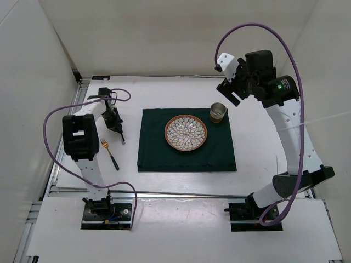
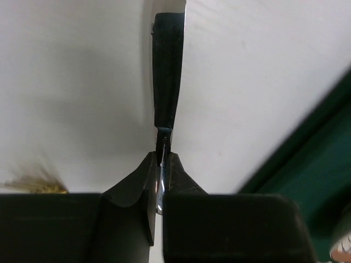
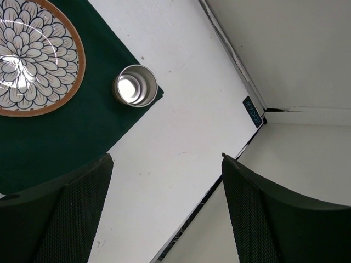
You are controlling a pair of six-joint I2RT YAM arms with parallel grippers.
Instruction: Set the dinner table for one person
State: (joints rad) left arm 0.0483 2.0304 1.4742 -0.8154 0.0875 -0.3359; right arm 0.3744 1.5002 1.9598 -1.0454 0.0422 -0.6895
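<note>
Bench: the white bench (image 1: 255, 153) is carrying every item, with a dark green cloth (image 1: 164, 156) lying at its middle.
Done: a patterned plate (image 1: 186, 132) is sitting centred on the cloth, and a metal cup (image 1: 218, 113) is standing on its far right corner.
Left gripper (image 2: 162, 164): its jaws are pinching narrow on a silver metal knife, low over bare bench just left of the cloth.
Fork (image 1: 109, 154): it is lying on bare bench, apart from the cloth.
Right gripper (image 3: 167, 208): its jaws are hanging wide and gripping nothing, high above the cup.
Left: the cutlery is probably waiting to go beside the plate.
</note>
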